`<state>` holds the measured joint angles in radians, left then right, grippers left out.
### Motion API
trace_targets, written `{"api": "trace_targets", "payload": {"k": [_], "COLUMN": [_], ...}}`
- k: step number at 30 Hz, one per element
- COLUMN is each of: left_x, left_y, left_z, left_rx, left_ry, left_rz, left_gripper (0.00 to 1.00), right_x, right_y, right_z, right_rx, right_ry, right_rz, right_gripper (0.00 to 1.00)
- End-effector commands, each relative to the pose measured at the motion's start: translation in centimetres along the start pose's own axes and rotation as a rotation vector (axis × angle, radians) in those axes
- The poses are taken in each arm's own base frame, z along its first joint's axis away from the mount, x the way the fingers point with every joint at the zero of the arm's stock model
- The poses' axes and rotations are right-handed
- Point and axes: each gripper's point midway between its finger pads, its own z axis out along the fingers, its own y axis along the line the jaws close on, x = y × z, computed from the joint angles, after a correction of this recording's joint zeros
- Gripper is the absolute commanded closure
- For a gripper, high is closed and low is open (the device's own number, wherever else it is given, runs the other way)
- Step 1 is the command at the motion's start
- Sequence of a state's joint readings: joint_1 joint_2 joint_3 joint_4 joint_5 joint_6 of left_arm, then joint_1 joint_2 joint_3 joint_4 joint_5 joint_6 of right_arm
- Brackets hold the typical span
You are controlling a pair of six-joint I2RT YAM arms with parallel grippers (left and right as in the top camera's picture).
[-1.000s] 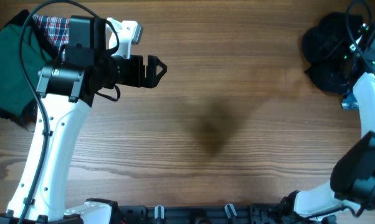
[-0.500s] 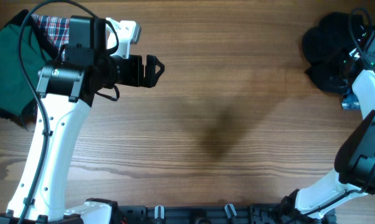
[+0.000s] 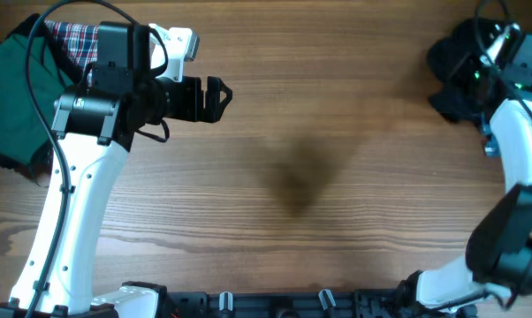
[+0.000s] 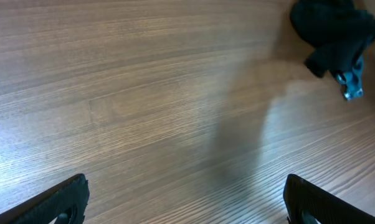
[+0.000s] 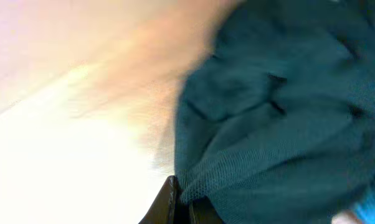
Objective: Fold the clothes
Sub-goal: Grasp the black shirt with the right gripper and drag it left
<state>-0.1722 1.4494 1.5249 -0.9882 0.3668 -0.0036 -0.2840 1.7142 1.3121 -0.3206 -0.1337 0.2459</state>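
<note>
Over the wooden worktop [image 3: 319, 177], we see the left end effector [image 3: 220, 95] hovering toward 10 o'clock, its fingers spread wide and holding nothing. Farther out, at 2 o'clock, the right end effector [image 5: 180, 205] is pressed together, pinching a fold of the black shirt [image 3: 452, 79]. The shirt lies bunched near the worktop's far right edge. A scrap of blue garment [image 3: 489, 146] peeks out just beside it. At the far left, toward 10 o'clock, a green cloth [image 3: 14, 97] and a plaid cloth [image 3: 76, 37] lie heaped together.
</note>
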Motion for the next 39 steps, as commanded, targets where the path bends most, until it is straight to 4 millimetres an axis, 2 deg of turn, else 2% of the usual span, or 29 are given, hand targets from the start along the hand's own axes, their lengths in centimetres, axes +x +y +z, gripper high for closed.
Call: {"api": "trace_targets", "payload": {"k": [1, 3, 4, 8, 11, 18, 25, 29, 32, 39], "left_x": [-0.5, -0.5, -0.5, -0.5, -0.4, 0.0, 0.3, 0.3, 0.4, 0.1], "left_y": [-0.2, -0.2, -0.2, -0.2, -1.4, -2.3, -1.5, -1.5, -2.8, -2.6], "left_z": [-0.1, -0.1, -0.1, -0.1, -0.2, -0.3, -0.1, -0.2, -0.3, 0.3], "left_rx": [-0.002, -0.002, -0.002, -0.001, 0.068, 0.123, 0.08, 0.084, 0.157, 0.159], "left_ry": [-0.013, -0.013, -0.013, -0.013, -0.008, 0.012, 0.024, 0.024, 0.033, 0.029], "left_rz": [0.027, 0.027, 0.027, 0.027, 0.027, -0.009, -0.015, -0.018, -0.019, -0.01], "left_gripper": [0.0, 0.0, 0.0, 0.0, 0.0, 0.0, 0.0, 0.0, 0.0, 0.0], "right_x": [-4.7, -5.1, -5.0, -4.5, -3.9, -2.7, -0.2, 0.6, 1.1, 3.6], "right_y": [9.5, 12.1, 15.2, 18.7, 21.6, 26.5, 31.5, 33.3, 34.8, 37.1], "right_z": [-6.6, -8.4, -10.4, -11.9, -12.9, -15.0, -17.5, -18.5, -19.6, -21.3], "right_rx": [-0.231, -0.286, -0.37, -0.464, -0.542, -0.679, -0.804, -0.811, -0.845, -0.937], "right_ry": [-0.193, -0.237, -0.268, -0.269, -0.271, -0.264, -0.248, -0.271, -0.287, -0.224], "right_rz": [-0.224, -0.254, -0.284, -0.213, -0.187, -0.129, -0.141, -0.146, -0.152, -0.169], "right_gripper": [0.96, 0.96, 0.96, 0.96, 0.96, 0.96, 0.96, 0.96, 0.96, 0.96]}}
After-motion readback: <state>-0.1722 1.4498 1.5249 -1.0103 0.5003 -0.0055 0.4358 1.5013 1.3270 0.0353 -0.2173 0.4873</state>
